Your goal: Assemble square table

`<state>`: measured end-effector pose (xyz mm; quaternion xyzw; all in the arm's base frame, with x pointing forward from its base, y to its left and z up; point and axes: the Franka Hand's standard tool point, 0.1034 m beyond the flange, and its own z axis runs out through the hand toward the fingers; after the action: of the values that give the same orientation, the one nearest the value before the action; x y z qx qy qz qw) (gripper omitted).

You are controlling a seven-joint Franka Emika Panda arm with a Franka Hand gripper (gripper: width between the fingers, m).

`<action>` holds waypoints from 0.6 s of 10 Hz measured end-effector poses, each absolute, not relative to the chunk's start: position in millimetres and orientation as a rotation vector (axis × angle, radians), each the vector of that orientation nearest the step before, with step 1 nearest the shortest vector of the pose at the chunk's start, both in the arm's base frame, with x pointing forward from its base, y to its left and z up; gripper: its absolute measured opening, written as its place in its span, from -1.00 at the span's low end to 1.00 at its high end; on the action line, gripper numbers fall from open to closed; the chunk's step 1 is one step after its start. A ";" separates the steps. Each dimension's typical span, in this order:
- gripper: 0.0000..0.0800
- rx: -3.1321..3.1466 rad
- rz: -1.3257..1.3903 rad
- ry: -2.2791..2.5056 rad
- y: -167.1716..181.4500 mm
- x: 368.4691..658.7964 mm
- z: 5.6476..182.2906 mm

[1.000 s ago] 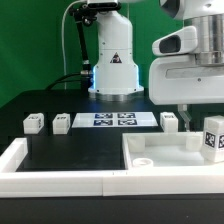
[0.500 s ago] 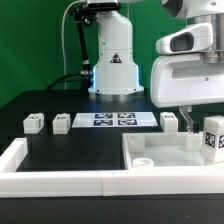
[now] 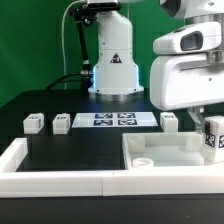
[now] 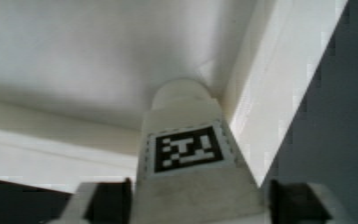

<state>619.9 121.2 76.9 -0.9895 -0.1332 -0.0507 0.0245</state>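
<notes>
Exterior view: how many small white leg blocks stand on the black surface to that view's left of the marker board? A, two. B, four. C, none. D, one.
A: the outer leg block and the inner leg block stand on the exterior view's left of the marker board.

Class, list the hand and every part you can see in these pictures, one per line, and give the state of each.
Hand: straddling the tagged leg; whether it grips cannot be told.
Tagged leg: upright, between the fingers.
Tabletop slab: lying flat on the table.
Other legs: loose on the table, untouched.
Marker board: flat on the table.
</notes>
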 end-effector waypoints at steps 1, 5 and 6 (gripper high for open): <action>-0.28 -3.062 -0.157 -0.410 120.1 620.0 76.6; -0.27 -3.066 -0.154 -0.333 119.6 620.0 76.4; -0.27 -3.066 -0.149 -0.164 118.6 620.2 76.2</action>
<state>620.2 118.6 76.2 -0.9968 -0.0535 -0.0484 0.0336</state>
